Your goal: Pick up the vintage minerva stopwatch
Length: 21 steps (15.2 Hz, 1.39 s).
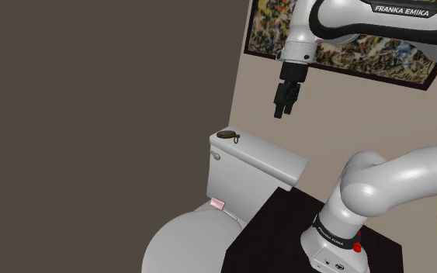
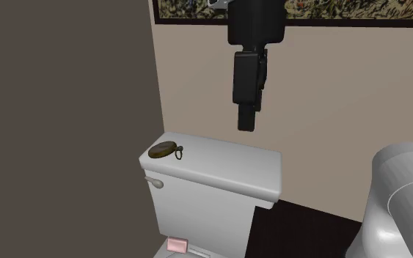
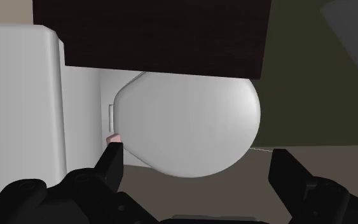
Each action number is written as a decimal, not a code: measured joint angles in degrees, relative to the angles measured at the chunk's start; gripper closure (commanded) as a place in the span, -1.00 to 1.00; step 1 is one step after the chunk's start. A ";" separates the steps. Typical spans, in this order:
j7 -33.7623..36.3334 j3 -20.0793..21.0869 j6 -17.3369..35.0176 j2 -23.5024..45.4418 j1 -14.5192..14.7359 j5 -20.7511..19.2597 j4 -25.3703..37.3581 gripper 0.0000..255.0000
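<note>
Quick status on the stopwatch grab. My tool point(image 1: 283, 113) hangs high in front of the tank of the toilet, on the seat lid side. The fingers point(image 3: 112, 162) are spread apart with nothing between them, and the wrist view looks down at the seat lid point(image 3: 190, 121) in front of the tank lid.

The stopwatch point(image 1: 227, 136) lies flat on the tank lid, right at the corner nearest the dark wall. It's a small brownish-gold disc with a little ring poking out toward the lid's middle. So it's well apart from my tool, both sideways and down.

I reckon I'm at the approach step, nothing grabbed yet. My plan:

- travel over to the tank lid at height first, then drop straight down once centred over the disc
- turn the wrist so the fingers close across the round body, not over the ring
- keep them spread until they straddle it, since it's so flat the tips need to get nearly to the lid

Biggest worry: it sits close to the lid's edge, so a sloppy nudge could probably knock it off.
</note>
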 measured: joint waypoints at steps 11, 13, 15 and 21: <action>-7.09 -6.03 13.96 13.08 -1.85 -3.86 -0.91 -1.00; -8.15 -6.94 17.31 16.22 -1.98 -4.11 -1.04 -1.00; -9.63 -8.18 19.89 19.68 -2.25 -4.38 -0.05 -1.00; -14.30 -11.61 27.32 31.73 -2.73 -3.69 4.68 -1.00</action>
